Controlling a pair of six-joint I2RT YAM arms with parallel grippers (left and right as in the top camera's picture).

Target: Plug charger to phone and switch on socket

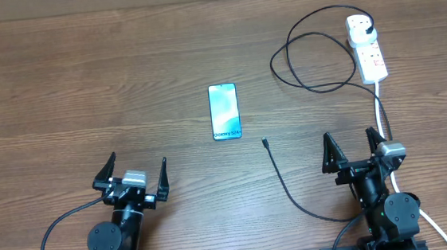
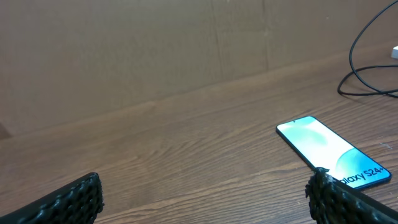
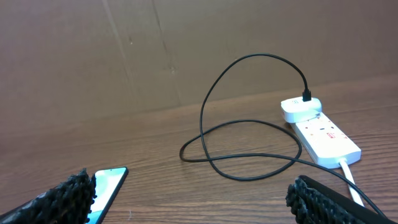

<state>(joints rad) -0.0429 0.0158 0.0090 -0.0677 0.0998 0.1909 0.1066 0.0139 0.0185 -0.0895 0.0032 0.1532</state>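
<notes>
The left gripper point(image 1: 137, 165) and right gripper point(image 1: 348, 137) sit near, jaws spread wide. Between them, the thin black charger cable point(image 1: 279, 172) lies loose, its tip pointing far-left. The slim teal-screen phone point(image 1: 224, 111) lies flat at centre, long axis near-to-far. The white elongated power strip point(image 1: 367, 50) lies far right, its switch state illegible.

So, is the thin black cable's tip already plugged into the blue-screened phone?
No, the cable tip lies on the wooden table, apart from the phone.

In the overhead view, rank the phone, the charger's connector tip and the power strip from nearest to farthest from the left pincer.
From the left pincer:
1. phone, ahead and to its right, mid-table.
2. connector tip, further right, past the phone.
3. power strip, far right corner.
</notes>
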